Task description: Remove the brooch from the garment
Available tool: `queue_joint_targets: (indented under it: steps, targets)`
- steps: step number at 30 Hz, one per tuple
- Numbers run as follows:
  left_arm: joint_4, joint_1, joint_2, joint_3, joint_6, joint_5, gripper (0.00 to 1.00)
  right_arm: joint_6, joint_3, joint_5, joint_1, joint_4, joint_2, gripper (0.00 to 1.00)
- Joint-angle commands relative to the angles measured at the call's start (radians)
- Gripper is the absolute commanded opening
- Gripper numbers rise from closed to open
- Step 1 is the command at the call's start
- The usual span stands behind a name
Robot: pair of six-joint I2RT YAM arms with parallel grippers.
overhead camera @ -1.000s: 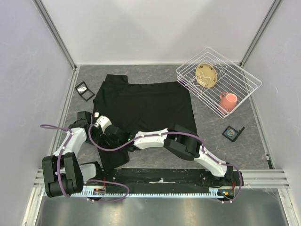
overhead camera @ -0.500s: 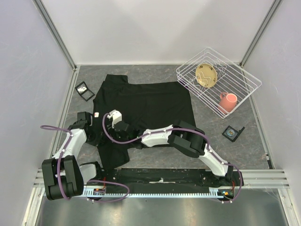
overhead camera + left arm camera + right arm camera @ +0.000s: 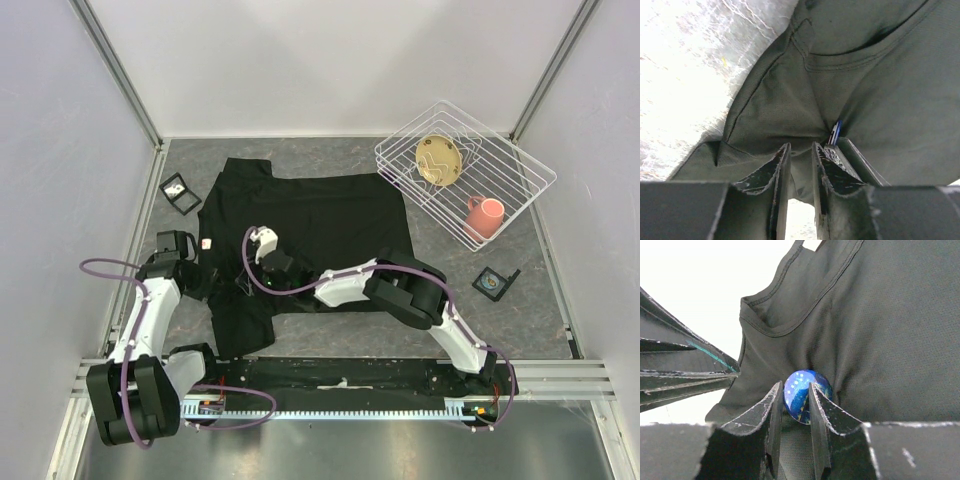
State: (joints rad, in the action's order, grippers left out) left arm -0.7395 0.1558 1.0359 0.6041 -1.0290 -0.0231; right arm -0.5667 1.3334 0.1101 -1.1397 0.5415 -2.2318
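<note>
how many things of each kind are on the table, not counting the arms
shirt: 1
brooch: 1
wire rack: 1
plate: 1
mug: 1
small black cases: 2
total: 7

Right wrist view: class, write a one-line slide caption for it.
Right claw partly open in front of the round blue patterned brooch on a puckered black fabric T-shirt.
</note>
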Motion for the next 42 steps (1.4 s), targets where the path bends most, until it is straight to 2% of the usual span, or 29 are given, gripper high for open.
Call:
queue_joint_targets:
  steps: [1, 6, 14, 20, 37, 42]
  targets:
    - [-0.021, -0.012, -0.039, 0.04, 0.041, -0.054, 0.32, -0.091, -0.036, -0.075, 0.034, 0.011, 0.001, 0.33]
    - [0.02, -0.021, -0.019, 0.042, 0.061, -0.086, 0.33, -0.174, -0.046, -0.137, 0.072, 0.043, -0.017, 0.33]
    - [0.064, -0.074, 0.062, 0.062, 0.052, -0.081, 0.27, -0.283, -0.054, -0.256, 0.129, 0.106, -0.06, 0.33]
    - [0.104, -0.105, 0.113, 0.072, 0.035, -0.069, 0.25, -0.338, -0.074, -0.289, 0.149, 0.155, -0.077, 0.34]
    - [0.169, -0.144, 0.299, 0.14, 0.009, -0.043, 0.24, -0.357, -0.138, -0.342, 0.175, 0.236, -0.051, 0.38]
    - [0.178, -0.185, 0.309, 0.145, -0.019, -0.046, 0.3, -0.357, -0.165, -0.346, 0.173, 0.261, -0.045, 0.38]
